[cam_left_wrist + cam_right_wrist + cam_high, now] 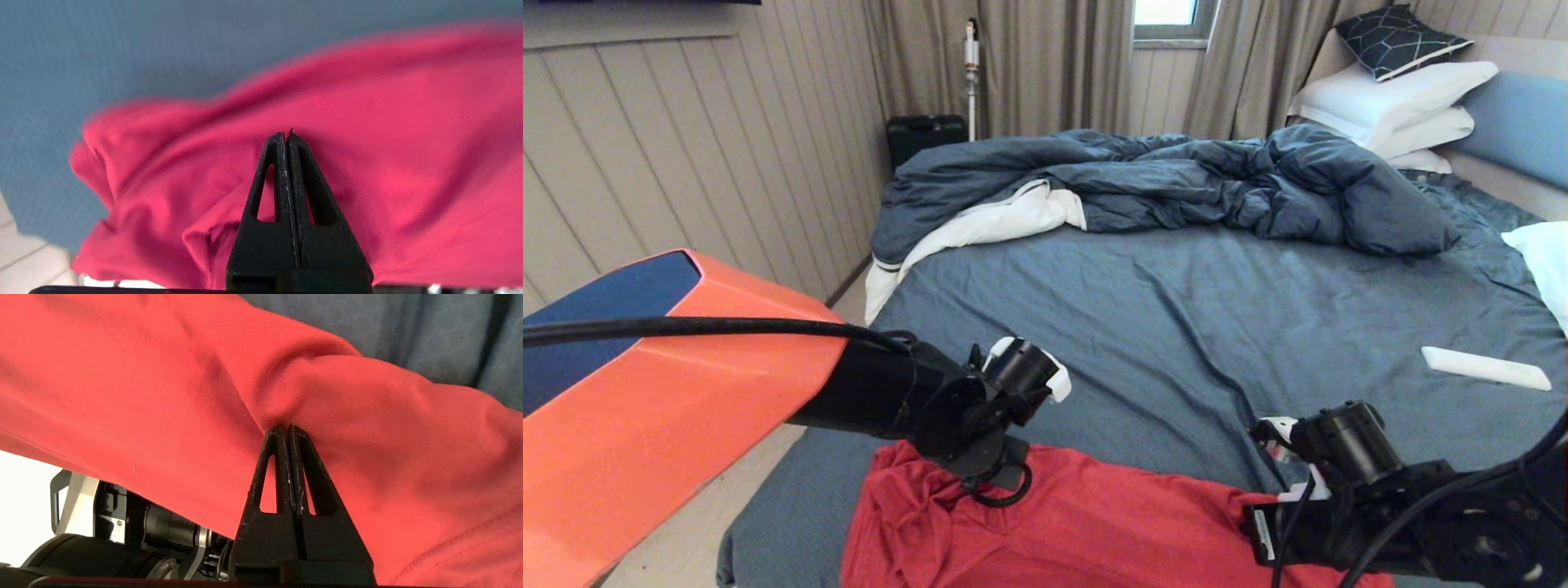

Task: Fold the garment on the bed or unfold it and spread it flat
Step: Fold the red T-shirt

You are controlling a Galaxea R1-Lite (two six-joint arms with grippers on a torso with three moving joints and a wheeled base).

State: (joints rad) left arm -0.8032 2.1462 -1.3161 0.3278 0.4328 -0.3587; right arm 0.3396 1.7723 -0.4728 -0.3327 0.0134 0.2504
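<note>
Garment (1094, 531), a bright red thin jersey shirt, lies rumpled across the near edge of the bed (1176, 327), bunched in soft folds toward the near left corner. Left gripper (287, 136) hangs over that bunched end, jaws pressed together with no cloth visibly between them. Right gripper (287, 428), jaws together too, noses into a raised fold at the other end; whether it pinches cloth I cannot tell. Spreading it well probably means gripping opposite edges and drawing them apart evenly, low over the sheet.
</note>
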